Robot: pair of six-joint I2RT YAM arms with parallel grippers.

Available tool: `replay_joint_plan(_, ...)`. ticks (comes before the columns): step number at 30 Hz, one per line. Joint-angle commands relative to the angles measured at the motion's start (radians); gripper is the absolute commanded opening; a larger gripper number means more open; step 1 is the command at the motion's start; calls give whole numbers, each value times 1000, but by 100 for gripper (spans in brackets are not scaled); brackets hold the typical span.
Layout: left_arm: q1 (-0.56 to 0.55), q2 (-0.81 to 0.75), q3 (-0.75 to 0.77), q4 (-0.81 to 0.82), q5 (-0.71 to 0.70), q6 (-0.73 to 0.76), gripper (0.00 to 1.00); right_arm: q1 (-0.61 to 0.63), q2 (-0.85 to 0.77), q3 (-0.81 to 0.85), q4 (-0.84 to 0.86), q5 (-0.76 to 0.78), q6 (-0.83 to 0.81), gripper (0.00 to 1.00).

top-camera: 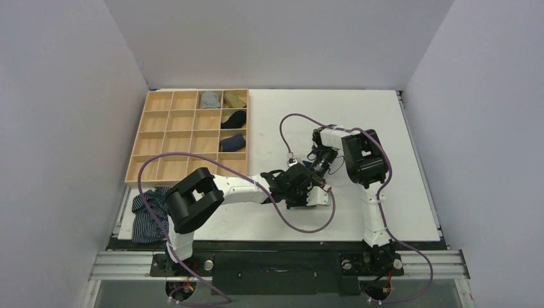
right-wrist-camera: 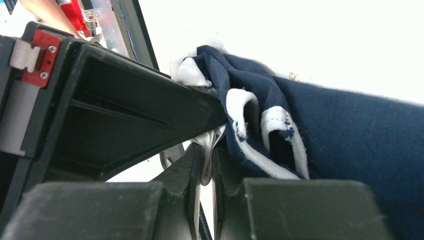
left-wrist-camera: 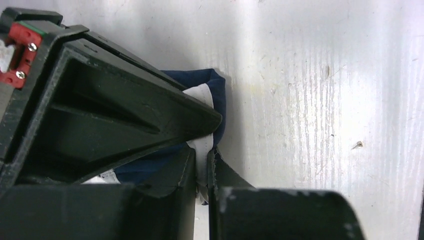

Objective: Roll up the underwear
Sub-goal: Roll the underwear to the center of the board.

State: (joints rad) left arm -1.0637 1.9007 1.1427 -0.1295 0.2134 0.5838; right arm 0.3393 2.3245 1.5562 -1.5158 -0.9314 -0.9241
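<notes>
The underwear [right-wrist-camera: 350, 135] is navy-blue fabric with white trim, bunched on the white table. My right gripper [right-wrist-camera: 207, 160] is shut on a fold of its white trim, with the navy bulk to the right of the jaws. My left gripper [left-wrist-camera: 207, 160] is shut on another white edge of the underwear [left-wrist-camera: 218, 87], low against the table. In the top view both grippers meet at the table's middle, left gripper [top-camera: 303, 192] and right gripper [top-camera: 306, 172], and they hide most of the garment.
A wooden compartment tray [top-camera: 167, 138] stands at the back left, with rolled items [top-camera: 232, 142] in its right column. A dark striped garment [top-camera: 149, 215] lies at the near left edge by the left arm's base. Purple cables [top-camera: 301, 228] loop over the table.
</notes>
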Motion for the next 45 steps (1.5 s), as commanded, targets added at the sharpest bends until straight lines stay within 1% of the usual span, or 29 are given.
replay_joint_plan(1,12,42,77,-103,125,-38,0,-10,-33,19,-1,-36,2,0)
replay_joint_plan(2,16,55,101,-123,141,-52,0,-13,-37,22,1,-33,3,2)
replay_joint_plan(5,46,79,136,-215,223,-82,0,-26,-77,24,20,-22,31,22)
replay_joint_plan(6,53,88,148,-231,251,-96,0,-35,-88,23,37,-18,40,27)
replay_joint_plan(10,85,107,176,-321,308,-127,0,-69,-146,23,90,9,99,37)
replay_joint_plan(12,89,115,188,-354,319,-141,0,-86,-173,26,103,22,119,40)
replay_joint_plan(18,99,144,220,-446,382,-198,0,-155,-236,32,132,59,156,41)
replay_joint_plan(23,116,174,240,-478,448,-263,0,-246,-313,-25,179,88,179,41)
replay_joint_plan(25,126,196,263,-499,490,-287,0,-294,-343,-50,192,94,181,41)
replay_joint_plan(27,144,228,293,-522,570,-316,0,-344,-374,-78,202,95,179,41)
replay_joint_plan(32,205,325,404,-592,705,-386,0,-445,-475,-156,233,105,153,42)
replay_joint_plan(35,250,413,473,-649,800,-428,0,-470,-527,-202,252,96,126,42)
replay_joint_plan(37,272,461,514,-679,839,-446,0,-477,-566,-241,262,86,99,42)
replay_joint_plan(42,302,564,616,-742,896,-465,0,-472,-682,-353,285,86,31,42)
replay_joint_plan(45,317,606,666,-768,920,-488,0,-438,-771,-411,310,112,24,42)
